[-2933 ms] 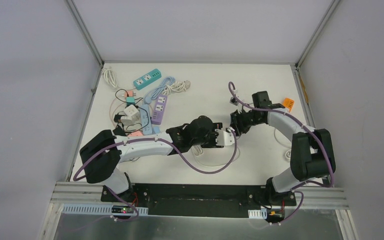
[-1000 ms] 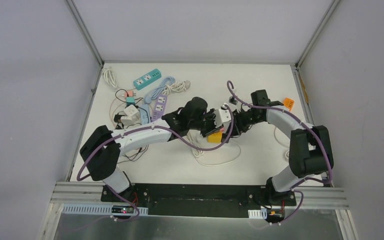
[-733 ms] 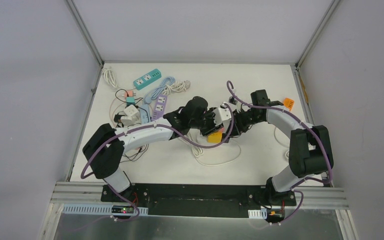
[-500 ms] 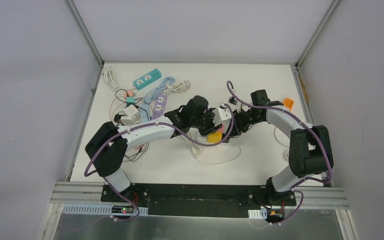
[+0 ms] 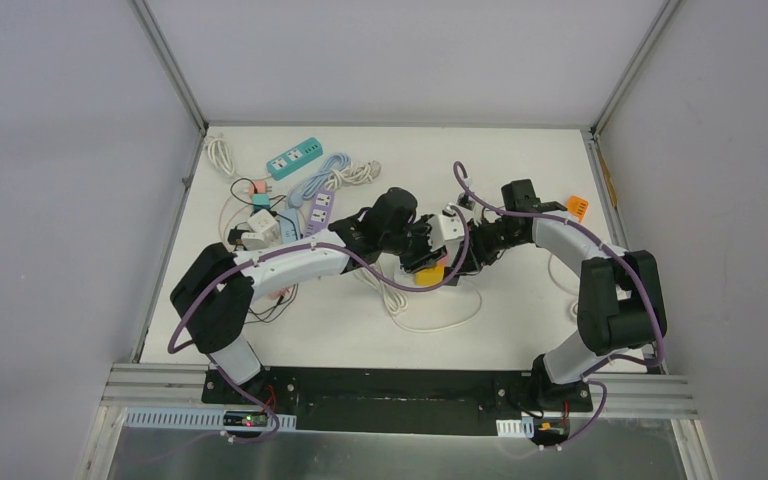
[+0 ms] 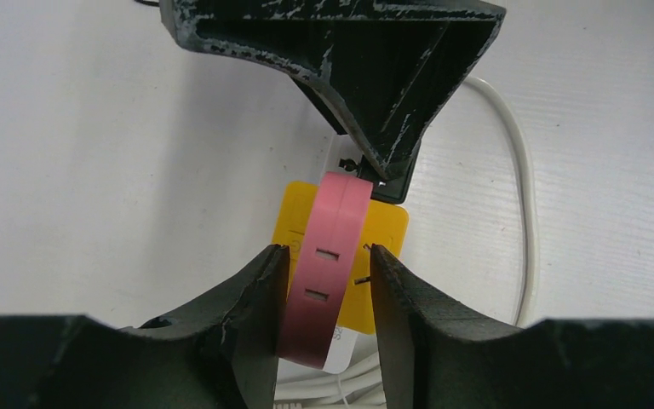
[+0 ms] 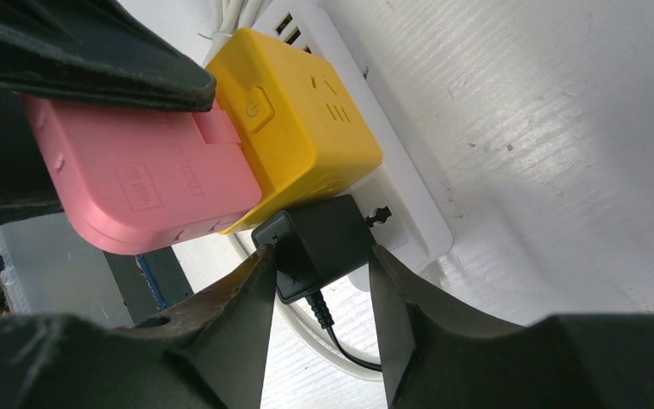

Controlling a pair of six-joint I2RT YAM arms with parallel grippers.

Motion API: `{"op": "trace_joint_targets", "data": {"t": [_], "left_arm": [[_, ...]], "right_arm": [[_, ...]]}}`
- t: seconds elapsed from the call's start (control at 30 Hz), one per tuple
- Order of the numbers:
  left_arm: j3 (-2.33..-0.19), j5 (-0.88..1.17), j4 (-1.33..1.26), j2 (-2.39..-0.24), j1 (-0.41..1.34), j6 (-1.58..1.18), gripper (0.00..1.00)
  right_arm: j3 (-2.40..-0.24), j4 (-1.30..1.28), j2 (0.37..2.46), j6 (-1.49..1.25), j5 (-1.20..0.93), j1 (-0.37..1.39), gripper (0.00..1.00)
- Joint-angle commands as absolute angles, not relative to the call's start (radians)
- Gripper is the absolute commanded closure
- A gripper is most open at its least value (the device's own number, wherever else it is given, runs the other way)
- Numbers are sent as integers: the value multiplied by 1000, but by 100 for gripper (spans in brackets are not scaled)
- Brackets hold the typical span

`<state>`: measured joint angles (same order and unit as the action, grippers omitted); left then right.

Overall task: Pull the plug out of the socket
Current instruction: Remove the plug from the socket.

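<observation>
A white socket strip (image 7: 413,217) lies on the table with a yellow cube socket (image 7: 306,128) and a pink adapter (image 7: 136,187) on it. A black plug (image 7: 319,243) with a thin black lead sits against the strip's end. My right gripper (image 7: 321,253) is shut on this plug, both fingers pressed to its sides. My left gripper (image 6: 328,251) straddles the pink adapter (image 6: 328,281) from above. One finger touches it and a gap shows at the other, so the jaws stand open. In the top view both grippers meet at mid-table over the yellow cube (image 5: 426,277).
A white cable (image 5: 440,318) loops in front of the strip. At the back left lie a teal power strip (image 5: 294,159), a purple one (image 5: 318,218), white cube adapters (image 5: 258,228) and coiled cords (image 5: 220,152). An orange piece (image 5: 576,208) sits at the right edge.
My left gripper's jaws have closed a little around the pink adapter, and the left arm's elbow has shifted slightly right. The right gripper stays clamped on the black plug.
</observation>
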<state>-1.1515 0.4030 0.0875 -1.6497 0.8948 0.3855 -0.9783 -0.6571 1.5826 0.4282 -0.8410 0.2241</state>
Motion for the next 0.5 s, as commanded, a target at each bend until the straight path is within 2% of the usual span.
{"op": "trace_joint_targets", "data": {"t": [0.0,0.13,0.23,0.37,0.47], "left_arm": [[-1192,479,58,-1660,886,403,60],[-1193,491,64,-1671,885,401,62],[-1196,494,67,-1678,884,395,74],[-1200,489,71,-1680,879,379,100],[-1193,480,69,-1673,878,369,100]], "right_arm": [[-988,-682,1601,471,-785,219,54],[-988,-684,1600,471,-787,219,54],[-989,-684,1600,471,-791,216,53],[-992,-686,1598,465,-803,213,52],[-995,-688,1599,451,-839,195,49]]}}
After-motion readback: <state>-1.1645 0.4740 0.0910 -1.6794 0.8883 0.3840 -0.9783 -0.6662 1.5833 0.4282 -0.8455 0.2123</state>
